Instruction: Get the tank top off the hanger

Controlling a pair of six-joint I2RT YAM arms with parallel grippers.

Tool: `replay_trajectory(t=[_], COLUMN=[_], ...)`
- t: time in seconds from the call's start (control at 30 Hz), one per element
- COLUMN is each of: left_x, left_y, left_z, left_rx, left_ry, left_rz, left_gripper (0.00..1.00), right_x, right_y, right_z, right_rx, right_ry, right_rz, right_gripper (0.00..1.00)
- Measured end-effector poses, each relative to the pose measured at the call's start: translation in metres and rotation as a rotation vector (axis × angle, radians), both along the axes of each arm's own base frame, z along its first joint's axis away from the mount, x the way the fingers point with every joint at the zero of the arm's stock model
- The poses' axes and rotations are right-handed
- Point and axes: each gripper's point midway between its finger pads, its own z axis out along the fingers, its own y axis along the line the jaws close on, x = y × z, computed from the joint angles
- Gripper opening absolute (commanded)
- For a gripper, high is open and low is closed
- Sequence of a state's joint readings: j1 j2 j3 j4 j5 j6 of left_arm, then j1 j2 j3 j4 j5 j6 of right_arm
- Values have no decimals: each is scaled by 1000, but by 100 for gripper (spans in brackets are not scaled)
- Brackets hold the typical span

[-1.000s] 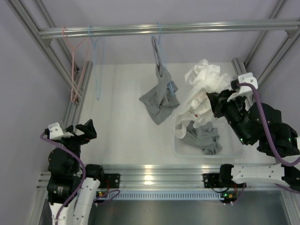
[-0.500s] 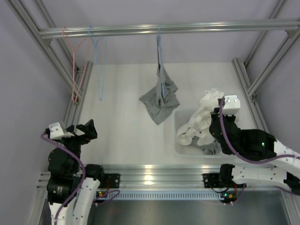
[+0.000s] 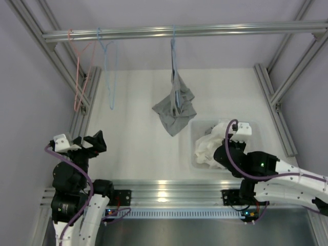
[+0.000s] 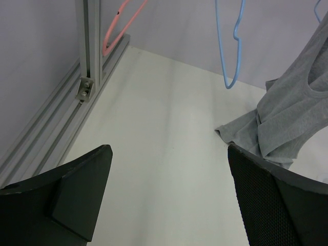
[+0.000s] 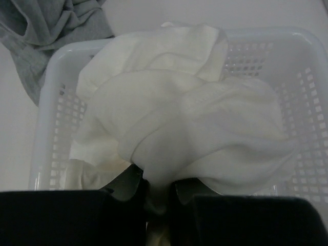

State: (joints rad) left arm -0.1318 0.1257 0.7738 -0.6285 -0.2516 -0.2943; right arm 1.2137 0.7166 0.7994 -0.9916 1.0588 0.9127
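Observation:
A grey tank top (image 3: 175, 108) hangs on a blue hanger (image 3: 174, 56) from the top rail, its lower part bunched on the table. It also shows in the left wrist view (image 4: 292, 118) and the right wrist view (image 5: 46, 31). My right gripper (image 3: 221, 156) is above the white basket (image 3: 188, 154), shut on a white garment (image 3: 207, 146) that fills the basket in the right wrist view (image 5: 195, 123). My left gripper (image 3: 95, 141) is open and empty, raised at the near left, well left of the tank top.
An empty pink hanger (image 3: 79, 77) and an empty blue hanger (image 3: 108, 72) hang from the rail (image 3: 205, 31) at the left. Aluminium frame posts run down both sides of the table. The basket's perforated wall (image 5: 307, 61) is below the right gripper.
My right arm has come down and toward the near edge, bringing the white garment from above the basket into it. The grey tank top's hanger has swung slightly. The left arm has not moved.

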Motion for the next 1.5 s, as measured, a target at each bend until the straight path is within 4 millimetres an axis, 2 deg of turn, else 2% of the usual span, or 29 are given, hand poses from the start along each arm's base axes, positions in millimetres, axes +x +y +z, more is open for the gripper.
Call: replay_trajectory(t=[0.13,0.27,0.5,0.73,0.8,0.83,0.87,0.9,1.07,1.17,1.27,1.3,1.33,1.43,1.5], left_x=[0,0,-1,-2,-2,-2,-2,-1,4,5,5,5,5,6,9], left_y=[0,0,-1,-1,-1,-1,-1,-2,-4,-5,-5,-5,-5,-5,-6], left_z=[0,0,1,2,2,2,1,1,-3,-4,-4,-4,-4,-5,-7], left_rx=[0,0,-1,-2,-2,-2,-2,-1,3,3,3,3,3,4,3], left_ry=[0,0,-4,-12,-11,-12,-10,-8,23,26,26,26,26,32,46], left_rz=[0,-2,-5,-7,-8,-8,-8,-10,-18,-23,-25,-25,-25,-26,-29], left_gripper=[99,99,99,99,99,99,99,99,99,99,99,99,99,99,99], right_x=[5,17,38,55,59,62,64,65,64,58,54,54,54,55,55], right_y=[0,-13,-12,-7,-3,-2,1,3,14,10,3,0,-1,-8,-12], right_z=[-39,-81,-101,-132,-133,-133,-133,-132,-119,-101,-75,-65,-58,-36,-30], right_rx=[-6,14,73,160,192,202,212,220,274,282,273,270,274,248,227], right_ry=[65,155,226,280,274,270,268,266,249,230,199,182,169,133,122], right_rz=[-64,-153,-177,-164,-154,-150,-143,-133,-74,-62,-65,-67,-69,-69,-75], right_gripper=[0,0,0,0,0,9,23,47,63,69,76,96,99,99,99])
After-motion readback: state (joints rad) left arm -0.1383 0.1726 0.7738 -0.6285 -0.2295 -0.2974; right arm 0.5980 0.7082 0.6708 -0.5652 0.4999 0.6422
